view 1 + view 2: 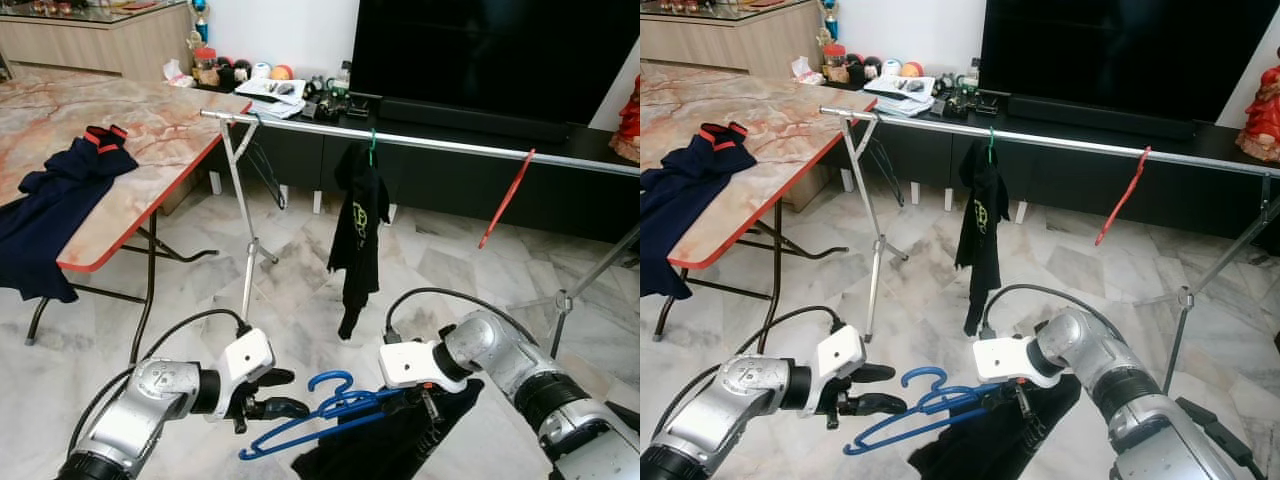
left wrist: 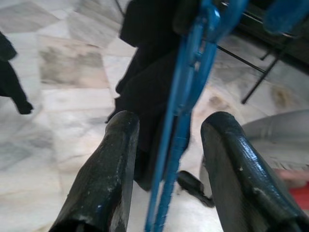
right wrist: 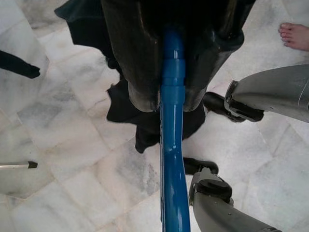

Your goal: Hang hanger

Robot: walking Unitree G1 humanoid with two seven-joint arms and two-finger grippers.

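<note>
Left eye view: a marble-tiled floor [image 1: 300, 270] carries a long metal clothes rail [image 1: 430, 145] on folding legs, running across the room in front of a dark TV cabinet [image 1: 440, 180]. To the robot's left stands a desk [image 1: 150, 130] with a marble-patterned top and red edge, a navy garment [image 1: 55, 205] draped over its near corner.

Already on the rail: a green-hooked hanger with a black shirt [image 1: 358, 230], and further to the right a bare red hanger [image 1: 506, 198].

The task's item, a blue hanger [image 1: 318, 407], is not yet on the rail. It sits low, well below and in front of the bar, held between the two arms, with a black garment [image 1: 385, 440] hanging at its right end. Judged from this, pickup is done; the lift, the approach to the rail and hooking on all remain.

Right tool [image 3: 173, 99]: fingers closed tight on the blue hanger's bar, clamping it from both sides.

Left tool [image 2: 169, 159]: fingers spread apart, the gap between them empty, the blue hanger beyond the fingertips; no grip on it can be confirmed.

A person's bare foot [image 3: 295, 35] rests on the floor in the right wrist view.
</note>
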